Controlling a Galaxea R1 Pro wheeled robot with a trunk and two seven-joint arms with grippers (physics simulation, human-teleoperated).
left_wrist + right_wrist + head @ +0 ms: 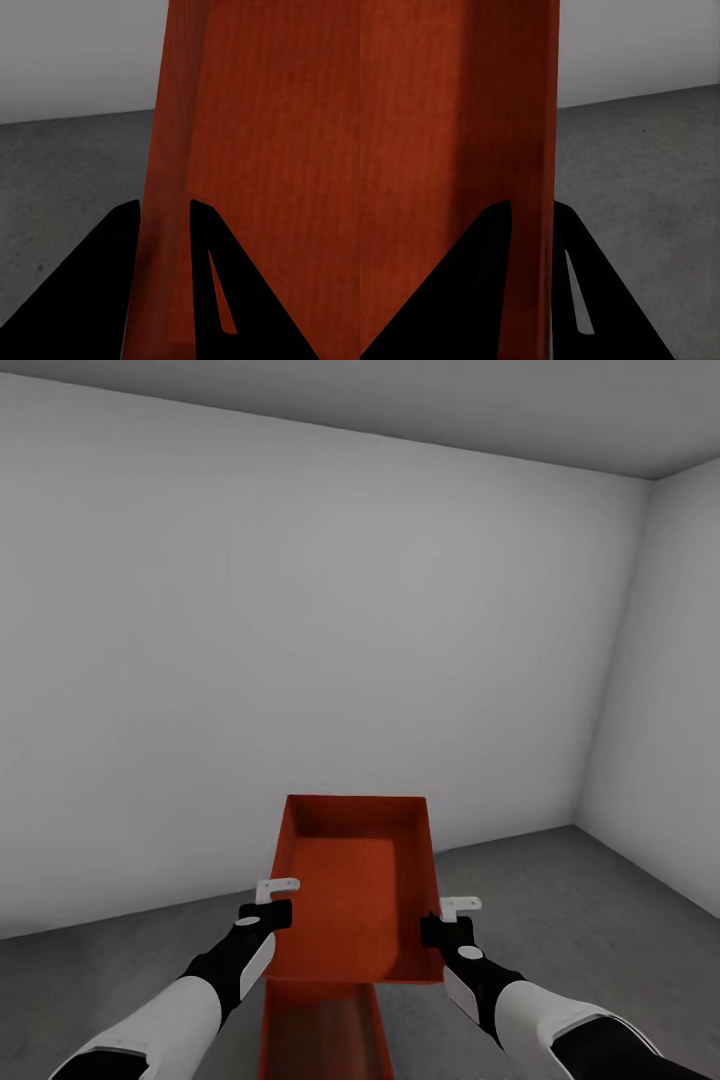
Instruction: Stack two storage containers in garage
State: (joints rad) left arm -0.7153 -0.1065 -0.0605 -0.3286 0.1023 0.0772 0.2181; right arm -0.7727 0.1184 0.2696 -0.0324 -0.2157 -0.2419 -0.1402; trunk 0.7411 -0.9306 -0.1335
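- Above the garage floor (560,900), between the two arms: held storage container (355,890), open top up, long axis running straight away from the robot toward the grey wall (300,660).
- Directly below and nearer the robot: second storage container (322,1032), seemingly resting on the concrete, same long axis, its far end tucked under the near end of the held one.
- On the left long wall: left gripper (270,913), clamped over the thin rim, one finger (112,285) outside and one inside in the left wrist view.
- On the right long wall: right gripper (445,928), pinched on the rim likewise, a finger (472,292) either side in the right wrist view.
- Equally near, both arms; a shared load.
- Judged next: pull back toward the robot and lower, since the held bin sits forward of the lower one; short ends need matching before release.
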